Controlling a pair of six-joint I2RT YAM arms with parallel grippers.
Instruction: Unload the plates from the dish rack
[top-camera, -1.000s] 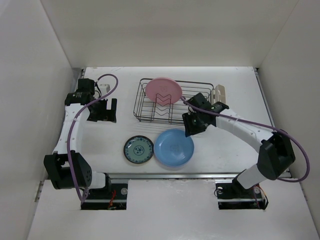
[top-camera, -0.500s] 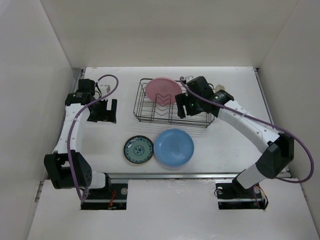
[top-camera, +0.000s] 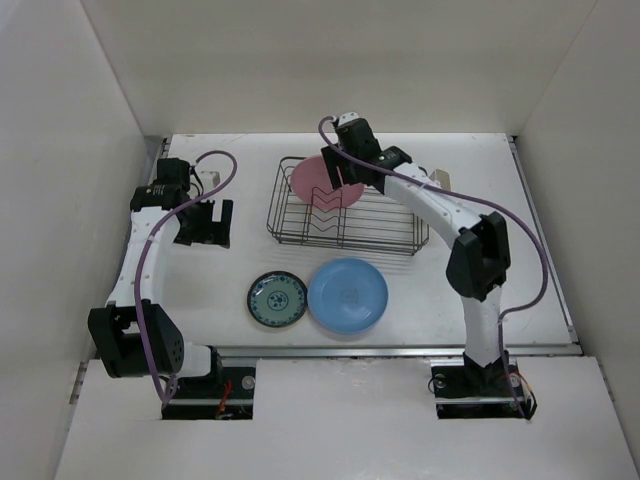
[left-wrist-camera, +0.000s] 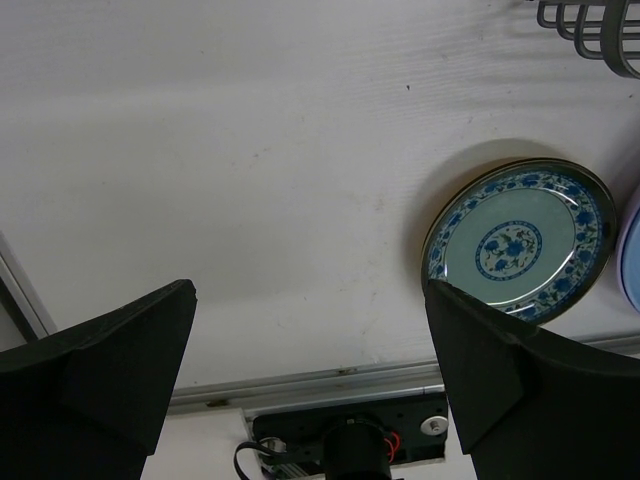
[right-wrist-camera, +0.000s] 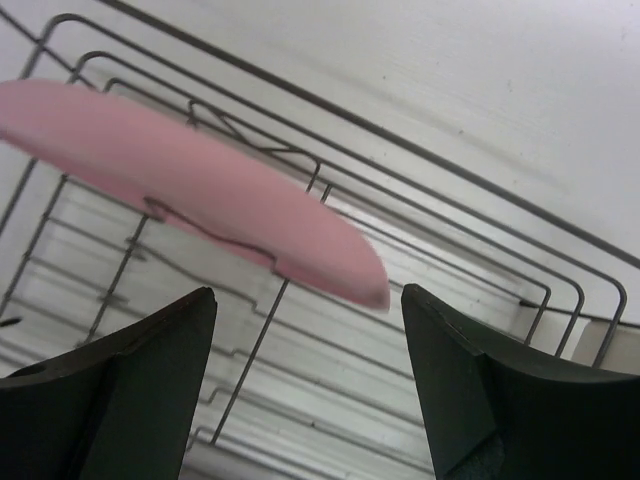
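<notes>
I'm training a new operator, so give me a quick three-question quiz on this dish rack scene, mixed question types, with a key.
1. True or false: the pink plate sits in the dish rack.
2. In the top view, which plate lies just left of the light blue plate? A) teal patterned plate B) yellow plate C) lavender plate
3. Fill in: the right end effector, near the pink plate, is ___ (open or shut).
Key: 1 true; 2 A; 3 open.

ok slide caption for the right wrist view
Open right end effector facing the pink plate standing in the dish rack
</notes>
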